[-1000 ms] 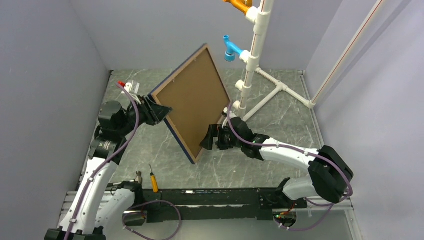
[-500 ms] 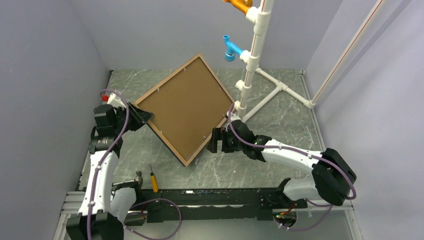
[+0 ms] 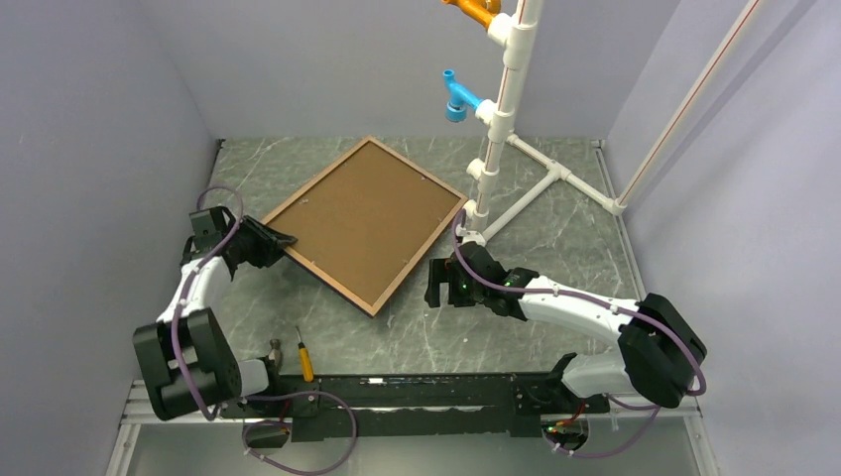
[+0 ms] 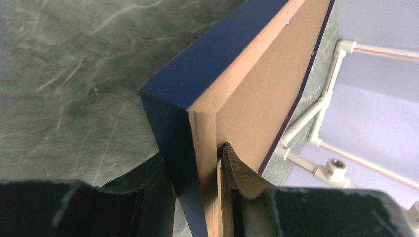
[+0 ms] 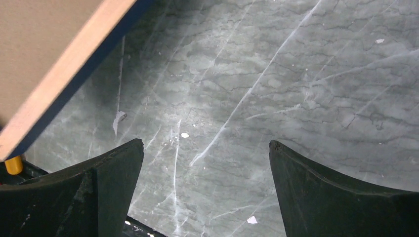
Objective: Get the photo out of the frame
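Observation:
The frame (image 3: pixel 324 278) is face down and slanting, its left corner held up off the grey marble table, brown back up, with its thin navy edge showing. A brown backing board (image 3: pixel 367 216) fills it; the photo's printed side is hidden underneath. My left gripper (image 3: pixel 281 241) is shut on the frame's left corner; the left wrist view shows the navy edge (image 4: pixel 173 123) and brown back (image 4: pixel 257 98) pinched between the jaws. My right gripper (image 3: pixel 433 283) is open and empty, just right of the frame's near corner, whose edge (image 5: pixel 64 74) shows at the upper left of the right wrist view.
A white pipe stand (image 3: pixel 501 119) with blue (image 3: pixel 457 99) and orange (image 3: pixel 474 10) fittings stands behind the frame's right corner. A yellow-handled tool (image 3: pixel 305 362) and a small hammer (image 3: pixel 277 350) lie near the front rail. Grey walls close in left and right.
The frame has swung down from tilted upright to a lower slant, back side up. My left arm lowered with it, still gripping the corner. My right gripper, open throughout, is now clear of the frame's near corner.

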